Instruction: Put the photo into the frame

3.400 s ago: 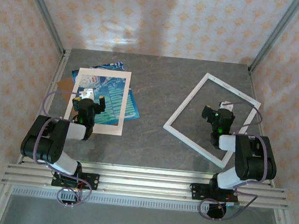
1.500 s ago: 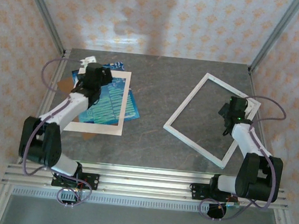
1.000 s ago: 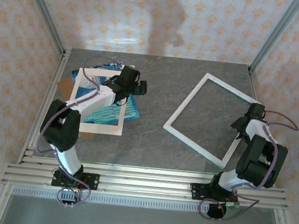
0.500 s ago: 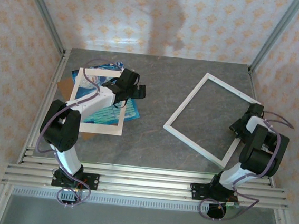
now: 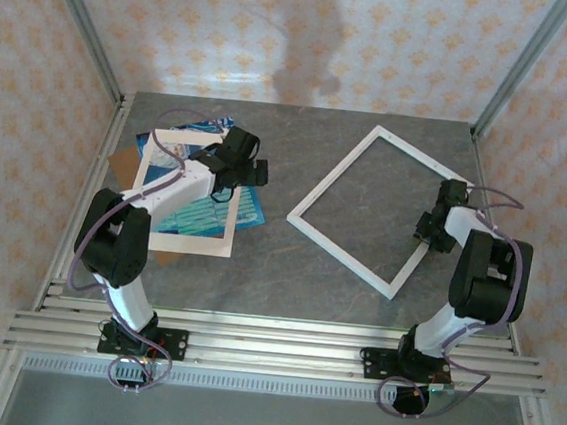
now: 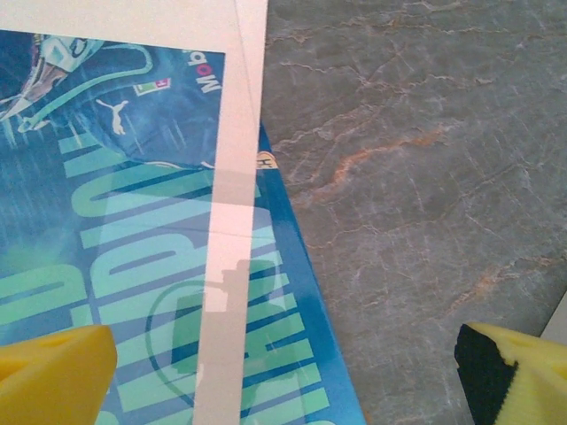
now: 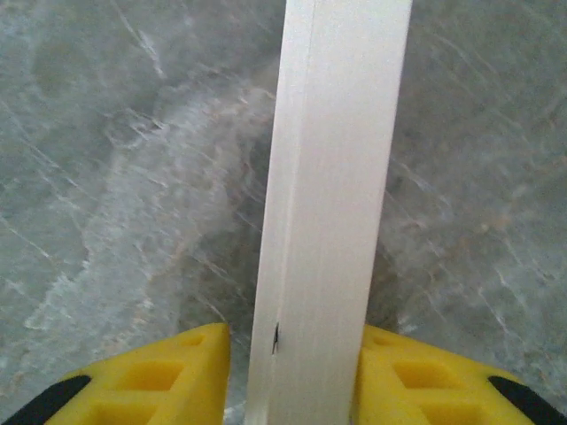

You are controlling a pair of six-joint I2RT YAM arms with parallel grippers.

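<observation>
Top external: the photo (image 5: 248,207) lies flat on the L side of the counter (image 5: 257,282), under the cream mat (image 5: 190,242). Its near-right corner pokes out past the mat's edge. In the left wrist view the photo (image 6: 106,239) reads as thin printed paper, prob. very light, floppy and easy to crease. It sits flush on the stone, so there's no lip to get under. Best hold, I'd say, is that exposed corner or the long edge beside the mat (image 6: 235,221), but the mat likely has to come off first.

Left gripper (image 5: 252,169) hovers over that edge with jaws wide apart, pads (image 6: 53,372) empty, nothing held.

The frame (image 5: 340,255) sits well apart on the R side, turned at an angle. It looks stiff, w/ a thin rail that's easy to pinch. Right gripper (image 5: 430,232) is at its right-hand rail. In the right wrist view the rail (image 7: 332,221) runs between the yellow pads (image 7: 159,376), which are closed in on both sides, so it looks like a grip.

A brown board (image 5: 118,161) peeks out at far L.
</observation>
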